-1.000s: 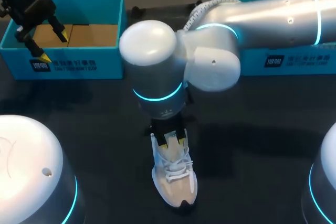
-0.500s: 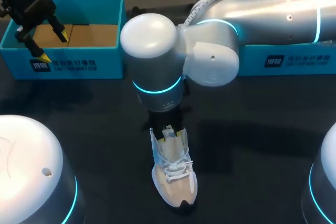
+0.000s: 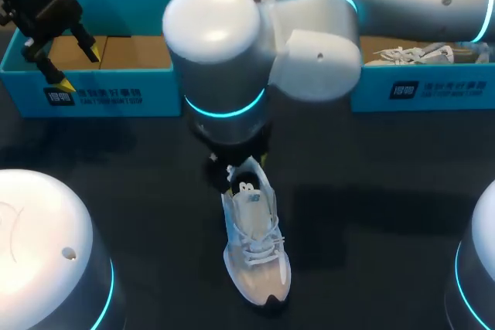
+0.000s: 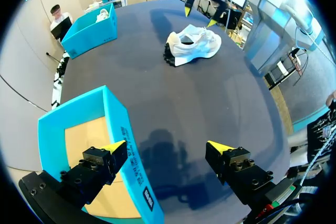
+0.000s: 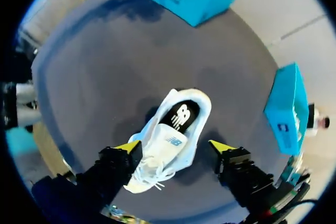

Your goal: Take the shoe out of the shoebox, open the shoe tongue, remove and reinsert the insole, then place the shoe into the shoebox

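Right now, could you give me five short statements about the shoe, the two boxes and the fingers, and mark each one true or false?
1. The white shoe stands on the table, outside both boxes. True.
2. The right fingers are shut on the shoe. False: they are open, with the shoe below and between them.
3. The left shoebox shows only its bare brown floor. True.
4. The left fingers hold the insole. False: they are open and empty, over the left shoebox's near wall.
5. The right shoebox has nothing in it. False: a second shoe with white laces lies inside.
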Controlling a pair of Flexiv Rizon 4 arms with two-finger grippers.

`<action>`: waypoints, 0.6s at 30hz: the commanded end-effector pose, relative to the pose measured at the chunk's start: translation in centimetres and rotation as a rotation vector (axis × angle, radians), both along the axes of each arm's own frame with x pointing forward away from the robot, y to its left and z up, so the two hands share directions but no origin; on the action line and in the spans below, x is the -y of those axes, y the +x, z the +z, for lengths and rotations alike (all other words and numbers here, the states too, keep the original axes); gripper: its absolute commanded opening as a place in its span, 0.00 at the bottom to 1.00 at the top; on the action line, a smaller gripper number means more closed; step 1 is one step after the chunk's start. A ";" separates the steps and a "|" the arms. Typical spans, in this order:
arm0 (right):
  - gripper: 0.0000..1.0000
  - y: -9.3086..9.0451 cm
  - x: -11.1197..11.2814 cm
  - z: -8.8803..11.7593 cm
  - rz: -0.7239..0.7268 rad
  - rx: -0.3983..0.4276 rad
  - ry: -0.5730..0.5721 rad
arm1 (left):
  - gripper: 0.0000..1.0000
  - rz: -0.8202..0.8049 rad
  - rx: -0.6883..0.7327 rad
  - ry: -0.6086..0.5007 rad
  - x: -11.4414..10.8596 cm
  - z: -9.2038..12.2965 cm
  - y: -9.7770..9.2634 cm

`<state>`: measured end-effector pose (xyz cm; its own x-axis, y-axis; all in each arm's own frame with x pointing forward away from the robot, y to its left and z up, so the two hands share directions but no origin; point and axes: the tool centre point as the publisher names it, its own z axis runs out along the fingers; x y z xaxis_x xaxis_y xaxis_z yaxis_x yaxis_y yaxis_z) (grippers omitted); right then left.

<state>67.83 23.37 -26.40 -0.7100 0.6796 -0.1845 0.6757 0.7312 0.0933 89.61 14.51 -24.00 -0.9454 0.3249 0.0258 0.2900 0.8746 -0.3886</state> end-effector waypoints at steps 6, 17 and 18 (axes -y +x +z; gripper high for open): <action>1.00 0.5 -0.6 2.2 0.469 -0.032 0.113 | 1.00 0.000 0.003 0.002 0.0 0.0 -0.1; 1.00 2.2 -1.9 0.3 0.590 -0.034 0.070 | 1.00 0.000 0.003 0.002 0.0 0.0 -0.1; 1.00 2.5 -1.8 0.3 0.595 -0.031 0.065 | 1.00 0.000 0.003 0.002 0.0 0.0 -0.1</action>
<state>69.60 25.19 -25.15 -0.9712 0.1833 -0.1524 0.1643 0.9779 0.1290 89.61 14.50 -23.99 -0.9454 0.3250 0.0258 0.2900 0.8746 -0.3885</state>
